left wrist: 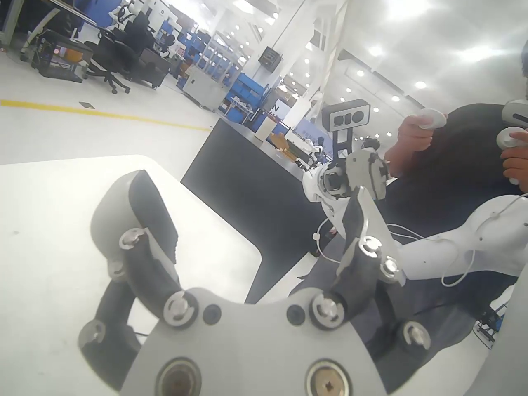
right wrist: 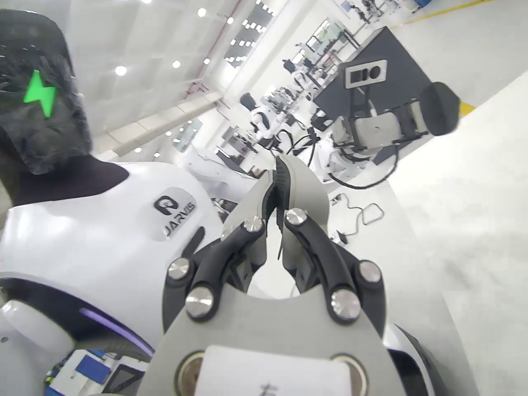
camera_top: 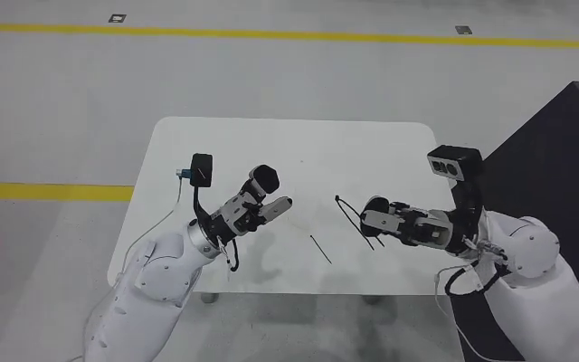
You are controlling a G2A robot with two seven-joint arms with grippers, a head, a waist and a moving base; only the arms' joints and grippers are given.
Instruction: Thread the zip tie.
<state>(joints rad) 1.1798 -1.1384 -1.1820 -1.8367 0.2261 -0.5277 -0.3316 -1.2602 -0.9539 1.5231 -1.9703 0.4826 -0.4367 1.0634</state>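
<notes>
A black zip tie (camera_top: 347, 213) is pinched in my right gripper (camera_top: 365, 218), which is shut on it a little above the right half of the white table (camera_top: 362, 145). Both ends of the tie stick out past the fingers. In the right wrist view the gripper (right wrist: 279, 168) is closed, with the black strap (right wrist: 280, 245) running between its fingers. My left gripper (camera_top: 271, 194) hangs over the table's left half, open and holding nothing. Its two fingers (left wrist: 150, 212) are spread wide in the left wrist view. A second, straight zip tie (camera_top: 320, 249) lies flat on the table between the two grippers.
A dark cabinet (camera_top: 543, 154) stands against the table's right side. The table's front edge runs close under both arms. The left gripper (right wrist: 412, 119) shows farther off in the right wrist view.
</notes>
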